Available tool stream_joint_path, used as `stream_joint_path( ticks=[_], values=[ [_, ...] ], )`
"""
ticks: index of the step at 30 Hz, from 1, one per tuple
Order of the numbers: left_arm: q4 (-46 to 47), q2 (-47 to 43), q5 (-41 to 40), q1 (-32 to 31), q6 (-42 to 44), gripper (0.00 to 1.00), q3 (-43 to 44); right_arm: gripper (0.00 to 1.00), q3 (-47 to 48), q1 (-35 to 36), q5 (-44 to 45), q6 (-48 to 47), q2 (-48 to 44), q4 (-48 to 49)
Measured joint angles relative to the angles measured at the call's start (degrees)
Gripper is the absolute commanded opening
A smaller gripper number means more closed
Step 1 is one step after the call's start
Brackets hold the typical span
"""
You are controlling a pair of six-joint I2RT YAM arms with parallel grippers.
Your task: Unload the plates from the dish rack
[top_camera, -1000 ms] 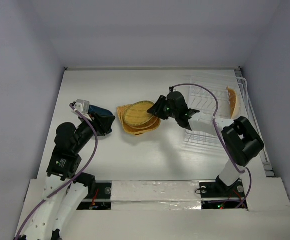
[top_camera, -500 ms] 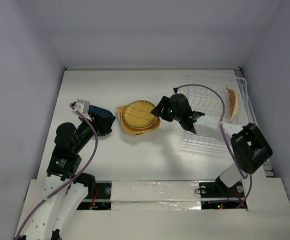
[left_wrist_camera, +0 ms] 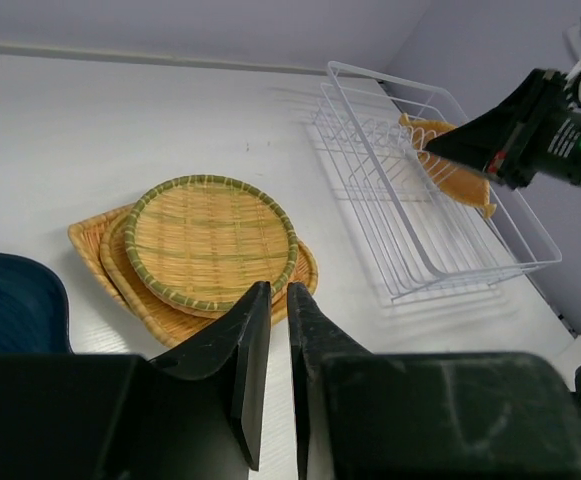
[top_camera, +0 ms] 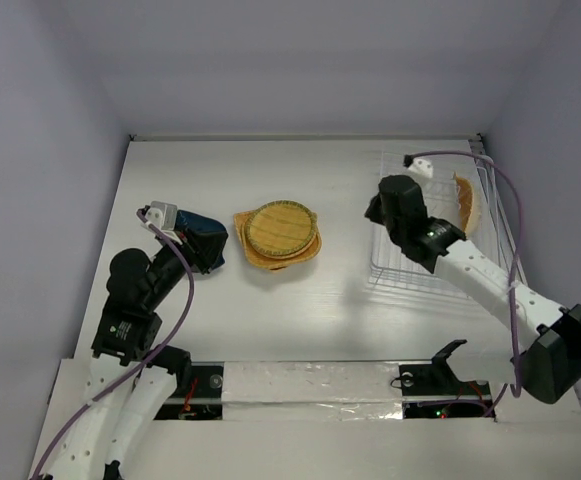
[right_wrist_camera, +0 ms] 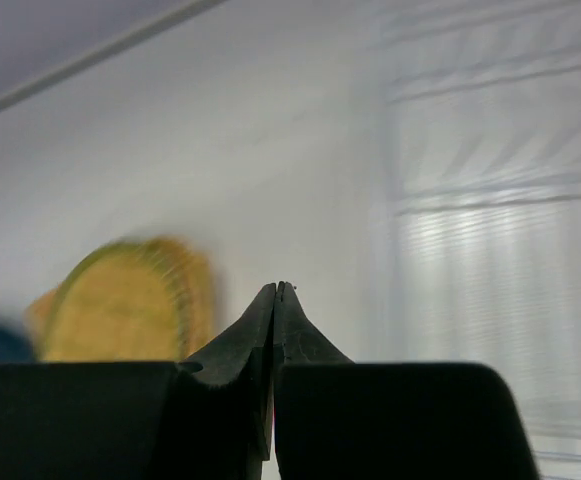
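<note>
Three woven orange-tan plates (top_camera: 277, 236) lie stacked mid-table, a round green-rimmed one on top (left_wrist_camera: 210, 243). The stack shows blurred in the right wrist view (right_wrist_camera: 130, 310). A small dark blue dish (top_camera: 200, 236) lies left of the stack, beside my left gripper (top_camera: 214, 254); that gripper's jaws are nearly closed and empty (left_wrist_camera: 278, 300). The clear dish rack (top_camera: 432, 262) stands at the right with one orange plate (top_camera: 465, 205) upright at its far side (left_wrist_camera: 450, 165). My right gripper (top_camera: 374, 212) is shut and empty (right_wrist_camera: 276, 291), at the rack's left edge.
The enclosure's white walls ring the table. The rack (left_wrist_camera: 425, 200) sits close to the right wall. My right arm's purple cable (top_camera: 500, 200) loops over the rack's far right corner.
My right gripper has pulled back from the plate stack to the rack's left edge, leaving the round plate on top. The left arm has barely shifted.
</note>
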Motion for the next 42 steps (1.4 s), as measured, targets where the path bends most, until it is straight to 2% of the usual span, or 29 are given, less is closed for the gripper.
stream_joint_path(
  ticks=[3,5,6,8,10,15,18,21,25,29,31,33,37,42],
  values=[
    [0.0,-1.03,-0.04,-0.02,0.0,0.09,0.0,0.05,2.73,-5.4,10.47,-2.69,-0.79,-6.34],
    [0.0,-1.81,-0.09,-0.02,0.0,0.1,-0.02,0.27,4.39,-10.32,16.24,-3.87,0.04,-11.32],
    [0.02,-2.23,-0.07,-0.02,0.0,0.11,-0.02,0.47,4.83,-12.57,18.93,-4.57,0.72,-13.2],
    [0.0,-3.04,-0.07,-0.17,0.02,0.13,-0.02,0.57,4.9,-16.37,22.36,-5.84,1.97,-16.52],
    [0.0,-3.69,-0.09,-0.63,0.02,0.16,-0.02,0.62,4.9,-20.11,24.11,-7.39,3.23,-18.78],
    [0.02,-4.48,-0.02,-1.57,0.02,0.19,-0.02,0.62,4.9,-28.83,22.93,-11.76,6.56,-18.69],
    [0.0,-4.63,0.02,-1.73,0.02,0.2,0.0,0.63,4.92,-31.08,21.4,-14.12,10.62,-18.23],
    [0.0,-4.79,0.13,-2.36,0.02,0.2,-0.02,0.59,5.92,-31.41,20.5,-15.87,15.89,-18.32],
    [-0.04,-5.27,0.24,-3.17,0.02,0.21,-0.02,0.46,8.37,-31.78,21.51,-17.79,23.39,-18.45],
    [-0.04,-5.7,0.22,-3.39,0.04,0.21,0.0,0.38,8.61,-32.11,22.49,-18.53,25.35,-18.62],
    [-0.04,-5.77,0.22,-3.39,0.04,0.21,-0.02,0.25,8.79,-32.13,23.23,-18.84,25.86,-18.62],
    [-0.02,-5.84,0.22,-3.39,0.04,0.21,0.0,0.2,8.79,-32.13,24.37,-19.45,25.99,-18.71],
    [-0.04,-5.84,0.24,-3.39,0.02,0.21,0.0,0.0,8.81,-32.41,25.97,-20.35,26.01,-18.88],
    [-0.04,-5.84,0.22,-3.39,0.02,0.21,-0.02,0.0,9.68,-32.35,26.67,-21.86,26.1,-19.89]
  ],
)
